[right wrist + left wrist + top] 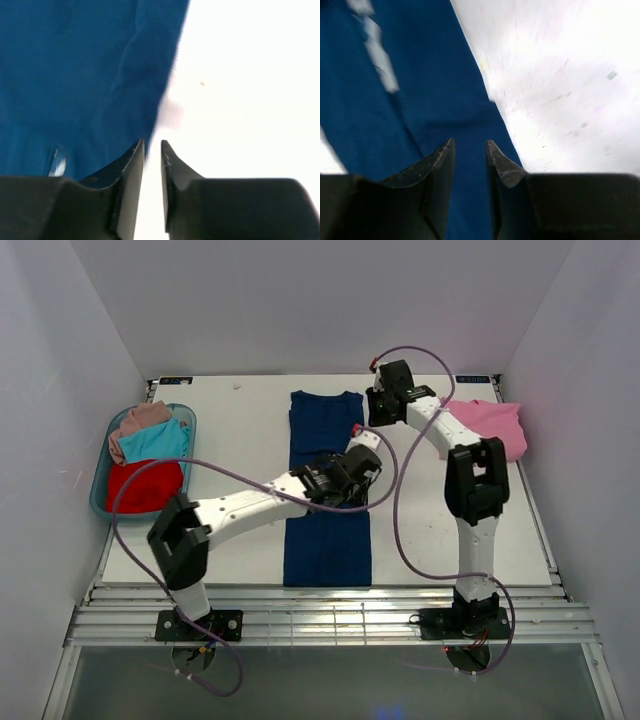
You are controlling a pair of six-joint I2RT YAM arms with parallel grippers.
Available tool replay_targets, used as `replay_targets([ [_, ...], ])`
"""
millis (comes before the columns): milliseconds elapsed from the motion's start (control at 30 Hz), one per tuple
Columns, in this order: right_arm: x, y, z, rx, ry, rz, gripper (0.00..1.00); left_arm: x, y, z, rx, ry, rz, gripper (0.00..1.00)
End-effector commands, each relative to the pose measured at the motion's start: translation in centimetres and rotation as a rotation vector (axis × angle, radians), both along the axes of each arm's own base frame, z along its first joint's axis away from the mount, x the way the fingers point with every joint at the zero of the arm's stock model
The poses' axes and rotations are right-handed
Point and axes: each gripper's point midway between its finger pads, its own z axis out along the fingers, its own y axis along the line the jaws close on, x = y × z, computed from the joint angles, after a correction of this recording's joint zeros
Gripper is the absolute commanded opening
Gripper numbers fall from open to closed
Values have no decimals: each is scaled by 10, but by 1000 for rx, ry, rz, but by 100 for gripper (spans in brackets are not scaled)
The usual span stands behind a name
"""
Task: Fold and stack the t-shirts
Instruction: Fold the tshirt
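A navy t-shirt point(325, 550) lies folded into a long narrow strip down the middle of the table. My left gripper point(365, 462) hovers over the strip's right edge about halfway along. In the left wrist view my left gripper point(470, 142) is slightly open and empty, with navy cloth point(420, 100) under it. My right gripper point(378, 410) is at the strip's far right corner. In the right wrist view my right gripper point(152, 142) is narrowly open and empty, beside the navy edge point(75, 65). A pink t-shirt point(490, 425) lies at the back right.
A blue basket point(97, 495) at the left holds a red tee point(145, 485), a teal tee point(160, 440) and a dusty-pink tee point(140, 420). The white table point(240, 440) is enclosed by white walls on three sides. Purple cables loop off both arms.
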Motion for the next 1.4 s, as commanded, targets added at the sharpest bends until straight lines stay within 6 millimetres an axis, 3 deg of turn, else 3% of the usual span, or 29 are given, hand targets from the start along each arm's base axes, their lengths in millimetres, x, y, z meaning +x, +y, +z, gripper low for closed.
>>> replay_targets([
  [0,-26,-24,155,-100,-360,-44,28,29,38,122,-183,-303,120,45],
  [33,-56,-18,192,-89,-432,-31,31,23,50,143,-247,-336,123,48],
  [67,-80,-29,164,-162,-381,-53,37,14,66,113,-197,-300,118,51],
  [100,-100,-27,161,-174,-372,-48,39,6,73,102,-199,-270,110,52],
  [133,-132,-16,174,-147,-397,-17,41,3,88,88,-207,-220,148,53],
  [167,-158,-17,141,-151,-315,-26,44,-11,106,66,-195,-167,156,53],
  [200,-180,-16,124,-148,-251,-12,45,-23,111,52,-211,-98,141,53],
  [233,-204,-10,121,-114,-223,3,46,-29,118,43,-240,-57,164,53],
  [267,-230,-13,88,-103,-127,-23,53,-44,130,31,-250,-27,156,53],
  [367,-279,-8,61,-59,-47,-38,56,-67,133,30,-345,22,117,54],
  [400,-297,-15,43,-69,-5,-43,56,-76,139,17,-327,55,118,54],
  [533,-340,-12,12,-59,98,-39,57,-98,144,-3,-351,153,108,55],
  [833,-399,-2,-26,-51,258,1,57,-136,153,-42,-342,320,94,58],
  [1067,-420,1,-43,-66,315,18,56,-149,164,-68,-303,392,137,58],
  [1367,-431,4,-57,-65,338,18,55,-156,167,-88,-270,438,150,57],
])
